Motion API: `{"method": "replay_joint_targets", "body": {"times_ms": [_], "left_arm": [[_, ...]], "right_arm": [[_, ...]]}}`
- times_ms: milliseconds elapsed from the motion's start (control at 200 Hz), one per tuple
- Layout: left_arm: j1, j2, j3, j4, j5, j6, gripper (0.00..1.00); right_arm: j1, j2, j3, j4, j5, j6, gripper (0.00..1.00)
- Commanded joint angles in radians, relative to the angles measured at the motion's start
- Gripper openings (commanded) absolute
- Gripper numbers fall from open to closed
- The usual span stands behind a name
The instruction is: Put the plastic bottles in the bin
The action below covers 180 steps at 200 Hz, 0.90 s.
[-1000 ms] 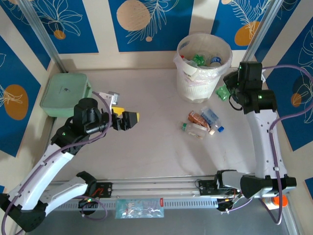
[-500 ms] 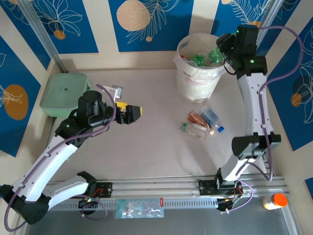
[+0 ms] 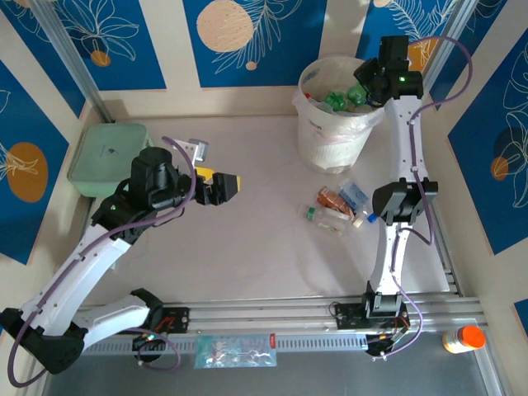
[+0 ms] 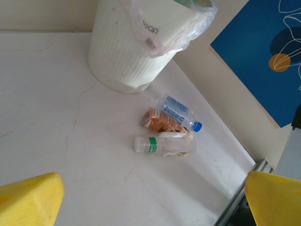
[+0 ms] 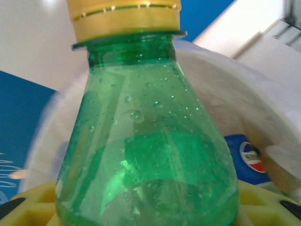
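Right pincer around green yellow-capped bottle over bin; bag print "eon".

Both arms are long white shells joined by black joint housings. The left gripper has blunt, matte yellow fingers. Directly behind them sits a black block, and behind that a fat black cylindrical wrist motor. A thin purple cable loops out behind this pincer and runs back along the white links. The right gripper also has yellow finger faces, each with a dark oval opening. Behind it are a black wrist housing with a small green light and its own purple lead.
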<state>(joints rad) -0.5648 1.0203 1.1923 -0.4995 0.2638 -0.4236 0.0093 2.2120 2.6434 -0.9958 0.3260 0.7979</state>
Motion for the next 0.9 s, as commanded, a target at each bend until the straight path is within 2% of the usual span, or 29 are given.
{"method": "replay_joint_targets", "body": {"times_ms": [0,145,320,505,895], "left_arm": [[0.011,-0.002,0.026,-0.019,-0.015,0.026,0.98],[0.011,0.0,0.022,-0.017,-0.017,0.027,0.98],[0.011,0.002,0.023,-0.011,-0.017,0.023,0.98],[0.011,-0.005,0.016,-0.007,-0.018,0.016,0.98],[0.012,-0.034,0.03,-0.024,-0.003,0.018,0.98]], "right_arm": [[0.015,-0.008,-0.016,-0.074,0.091,-0.071,0.42],[0.012,-0.003,-0.061,-0.077,0.076,-0.095,0.48],[0.015,-0.01,-0.046,-0.081,0.067,-0.112,0.67],[0.015,-0.04,-0.02,-0.08,0.056,-0.118,0.78],[0.034,-0.149,0.007,-0.076,0.002,-0.169,0.77]]}}
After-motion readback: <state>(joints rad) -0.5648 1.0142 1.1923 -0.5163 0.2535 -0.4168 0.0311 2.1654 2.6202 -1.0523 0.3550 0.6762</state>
